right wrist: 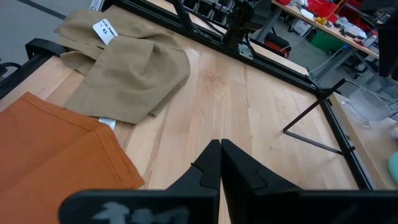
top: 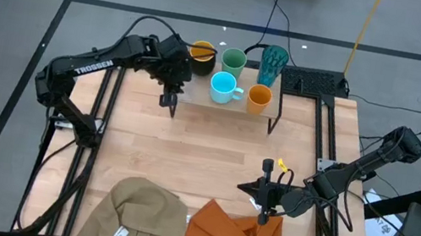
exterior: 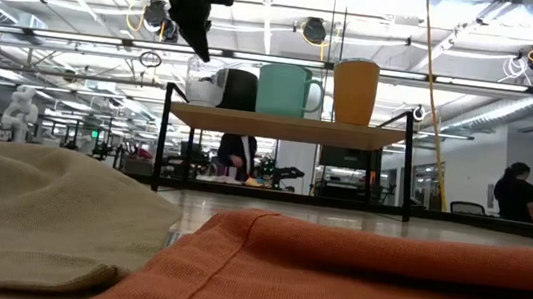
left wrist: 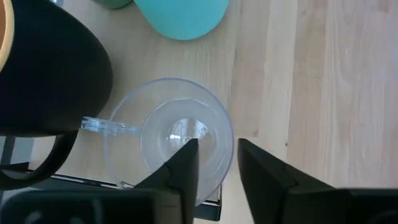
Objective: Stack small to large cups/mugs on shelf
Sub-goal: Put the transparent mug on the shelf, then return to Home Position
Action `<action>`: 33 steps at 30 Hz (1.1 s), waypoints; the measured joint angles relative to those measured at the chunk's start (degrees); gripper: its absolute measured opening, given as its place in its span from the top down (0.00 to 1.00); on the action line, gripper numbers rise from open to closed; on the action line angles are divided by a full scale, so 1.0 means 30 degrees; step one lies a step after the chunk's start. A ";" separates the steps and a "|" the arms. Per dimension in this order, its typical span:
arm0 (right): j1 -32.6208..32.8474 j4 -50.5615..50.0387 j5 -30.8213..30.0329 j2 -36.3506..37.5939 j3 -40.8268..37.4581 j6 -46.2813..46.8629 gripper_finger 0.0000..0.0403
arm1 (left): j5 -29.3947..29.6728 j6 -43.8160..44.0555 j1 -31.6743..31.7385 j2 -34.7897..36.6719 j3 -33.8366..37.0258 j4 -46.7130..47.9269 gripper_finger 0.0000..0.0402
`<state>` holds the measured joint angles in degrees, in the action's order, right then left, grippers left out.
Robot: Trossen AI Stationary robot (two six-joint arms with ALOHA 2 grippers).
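Reading "TROSSEN" in white along its dark link, the left arm holds the left gripper (left wrist: 217, 168) over the small clear cup (left wrist: 168, 138), fingers slightly apart astride its rim. This transparent cup stands on the shelf (top: 234, 105), upper centre, beside the black mug (top: 201, 55). The right gripper (right wrist: 220, 163), lower right, is closed, empty.

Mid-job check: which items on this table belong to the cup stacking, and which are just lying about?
Part of the job:
shelf
black mug
green cup
teal tumbler
light blue mug
orange cup
clear cup, under the left hand

Just lying about:
tan cloth
orange cloth
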<state>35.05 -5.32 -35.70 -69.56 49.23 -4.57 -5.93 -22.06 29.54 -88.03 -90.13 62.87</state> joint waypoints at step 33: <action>0.1010 -0.0885 -0.4418 0.7710 0.0000 -0.2571 1.00 | 0.8668 0.6851 -1.0297 0.5482 -1.3755 0.9071 0.59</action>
<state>38.08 -7.98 -48.96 -46.43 49.23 -12.28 20.07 -1.51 -1.35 -71.58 -131.39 90.08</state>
